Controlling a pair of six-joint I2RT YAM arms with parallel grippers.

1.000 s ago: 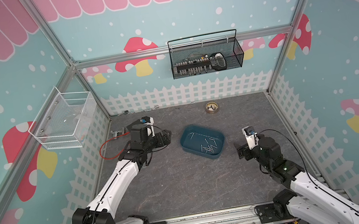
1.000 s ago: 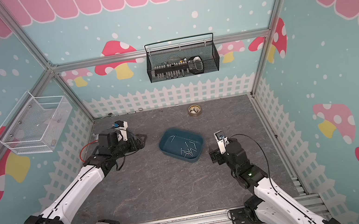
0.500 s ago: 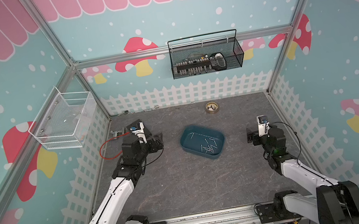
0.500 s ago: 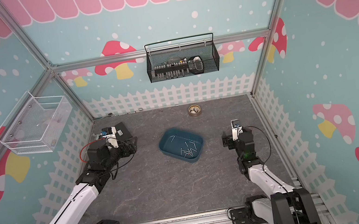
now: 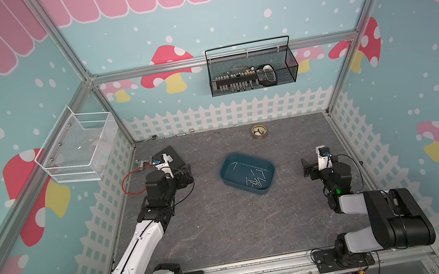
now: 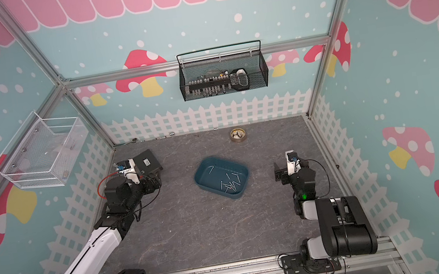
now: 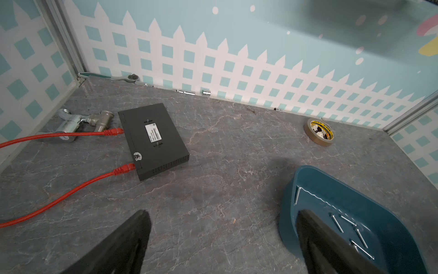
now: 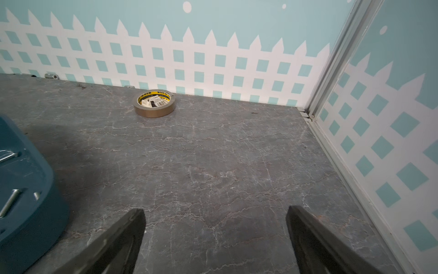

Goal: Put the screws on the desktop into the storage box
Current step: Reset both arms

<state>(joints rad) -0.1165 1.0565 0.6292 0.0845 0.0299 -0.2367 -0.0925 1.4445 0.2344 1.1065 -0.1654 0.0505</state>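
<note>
The storage box (image 5: 227, 178) (image 6: 200, 181), a teal tub, sits mid-desktop (image 5: 226, 226). Several silvery screws (image 5: 255, 180) (image 6: 230, 185) lie loose inside it; I see none outside it. My left gripper (image 5: 186, 175) (image 6: 156, 181) hangs open left of the tub, apart from it. In the left wrist view its fingers frame bare stone (image 7: 222, 237), with the tub (image 7: 288, 213) and screws (image 7: 359, 237) beside one finger. My right gripper (image 5: 306, 167) (image 6: 279, 171) stands open right of the tub, over bare desktop (image 8: 214, 234). The tub's wall (image 8: 35, 213) shows at that view's edge.
A black flat box (image 7: 151, 140) with red cables (image 7: 71, 192) lies at the back left beside a metal fitting (image 7: 80, 121). A tape roll (image 5: 259, 131) (image 8: 155, 105) sits near the back wall. A black mesh basket (image 5: 252, 70) and a white wire basket (image 5: 79, 148) hang on the walls.
Both arms have drawn back from the tub. The left gripper moved left and the right arm folded back toward the front right corner.
</note>
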